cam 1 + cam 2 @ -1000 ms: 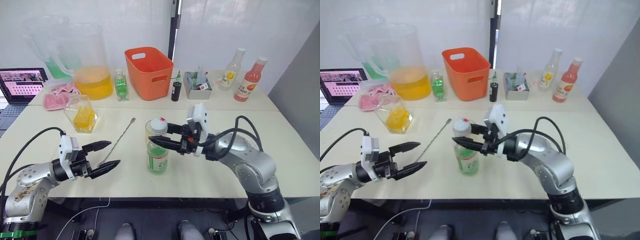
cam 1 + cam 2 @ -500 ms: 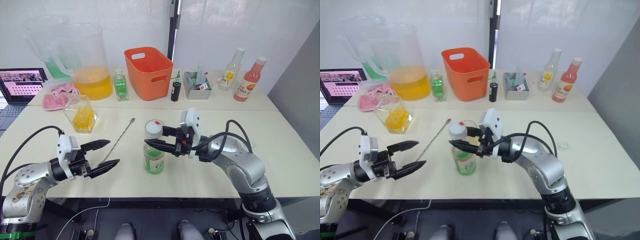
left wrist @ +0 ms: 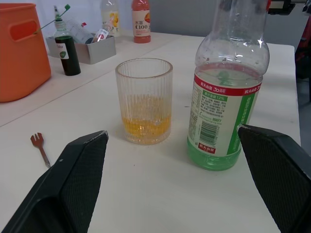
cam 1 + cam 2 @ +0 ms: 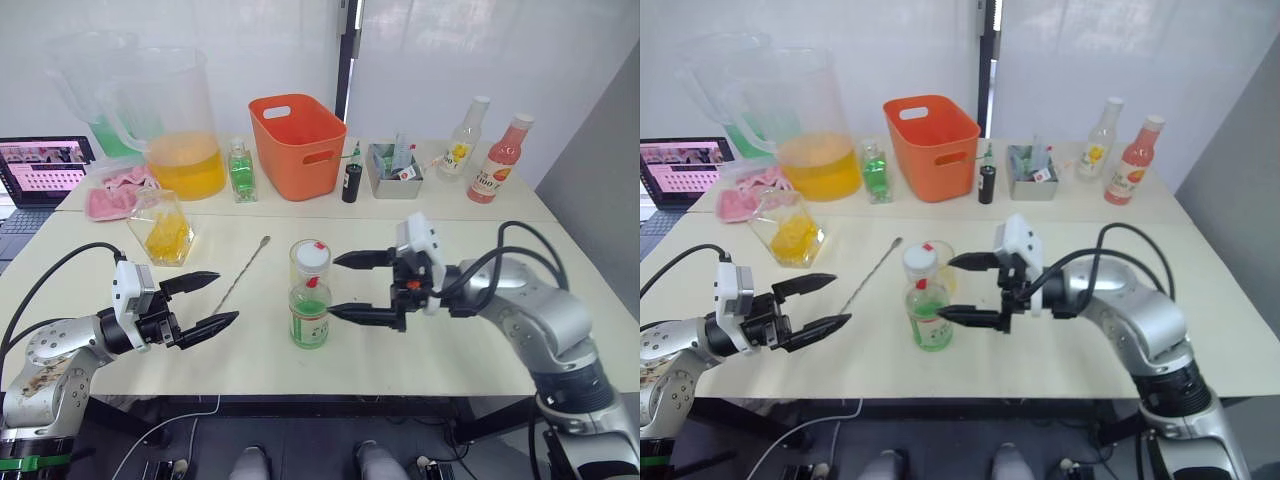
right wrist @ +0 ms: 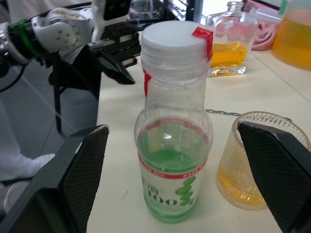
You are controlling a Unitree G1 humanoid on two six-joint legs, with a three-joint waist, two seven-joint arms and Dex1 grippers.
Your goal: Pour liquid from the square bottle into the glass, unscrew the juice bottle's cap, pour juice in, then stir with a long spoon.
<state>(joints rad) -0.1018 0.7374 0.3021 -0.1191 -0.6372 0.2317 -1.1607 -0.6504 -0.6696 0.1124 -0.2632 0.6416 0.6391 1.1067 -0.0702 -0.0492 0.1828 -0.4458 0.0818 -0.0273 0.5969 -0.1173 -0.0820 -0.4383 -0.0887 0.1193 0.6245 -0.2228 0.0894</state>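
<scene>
- The juice bottle [image 4: 310, 300] stands upright near the middle of the tabletop [image 4: 470, 345], long axis vertical, white cap [image 5: 174, 38] on top (a red tab hangs at the cap's edge)
- It is clear plastic with a green and white label; pale green liquid fills only its lower part
- The glass [image 3: 144, 101] stands upright just behind the bottle, close beside it, ribbed and clear, with a shallow layer of orange liquid at the bottom
- The long spoon [image 4: 237, 280] lies flat on the tabletop to the robot's left of the bottle, on a diagonal, its far end pointing toward the back of the tabletop
- The right tool [image 4: 358, 287] sits just to the right of the bottle, fingers spread wide apart and aimed at it, holding nothing
- The left tool [image 4: 206, 303] hovers low near the front edge, well left of the bottle, fingers apart and empty
</scene>
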